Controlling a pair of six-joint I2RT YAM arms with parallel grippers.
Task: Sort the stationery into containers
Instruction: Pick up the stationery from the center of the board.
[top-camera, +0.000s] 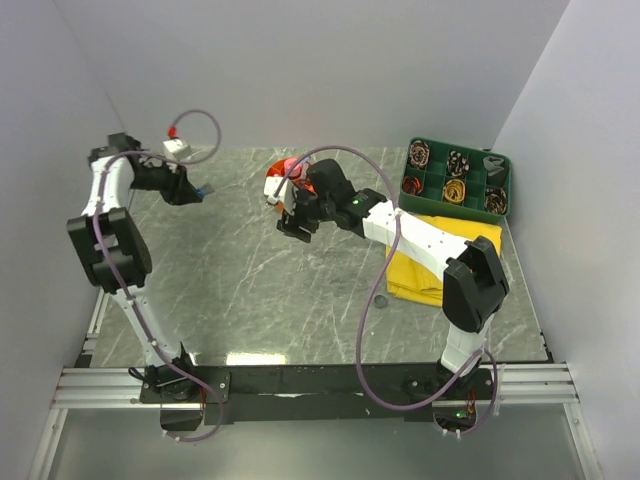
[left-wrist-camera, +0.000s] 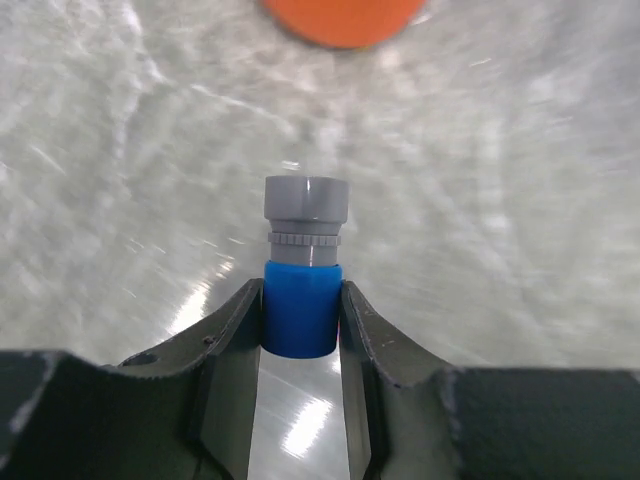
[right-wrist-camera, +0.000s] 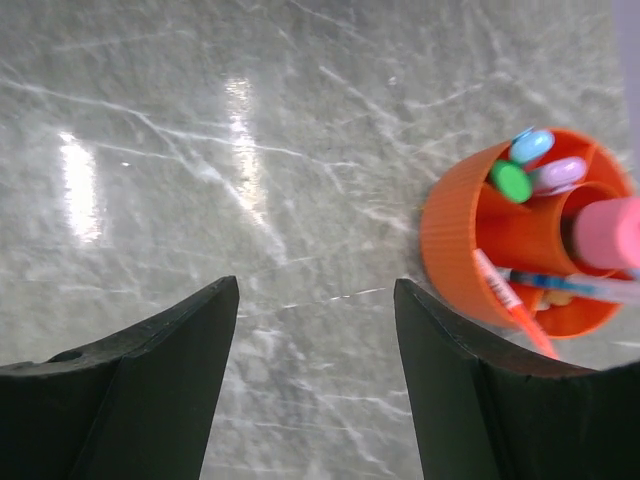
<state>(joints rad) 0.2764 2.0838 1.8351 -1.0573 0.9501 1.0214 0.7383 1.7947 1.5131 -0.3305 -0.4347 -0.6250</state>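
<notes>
My left gripper (left-wrist-camera: 301, 290) is shut on a blue cap (left-wrist-camera: 301, 310) with a grey ribbed top, held well above the marble near the table's far left (top-camera: 197, 189). The round orange organiser (right-wrist-camera: 455, 250) holds green-capped (right-wrist-camera: 511, 182), blue-capped (right-wrist-camera: 531, 145) and lilac-capped (right-wrist-camera: 558, 174) markers, a pink tube (right-wrist-camera: 608, 232) and a red pen (right-wrist-camera: 503, 292). My right gripper (right-wrist-camera: 316, 285) is open over bare marble just in front of the organiser, nothing between its fingers. In the top view the right gripper (top-camera: 292, 228) hangs in front of the organiser (top-camera: 280, 178), partly hiding it.
A green divided tray (top-camera: 500, 177) with coiled items in its cells stands at the back right. A yellow cloth (top-camera: 420, 270) lies under the right arm's forearm. Walls close the table on the left, back and right. The organiser's edge (left-wrist-camera: 345, 20) shows ahead of the left gripper.
</notes>
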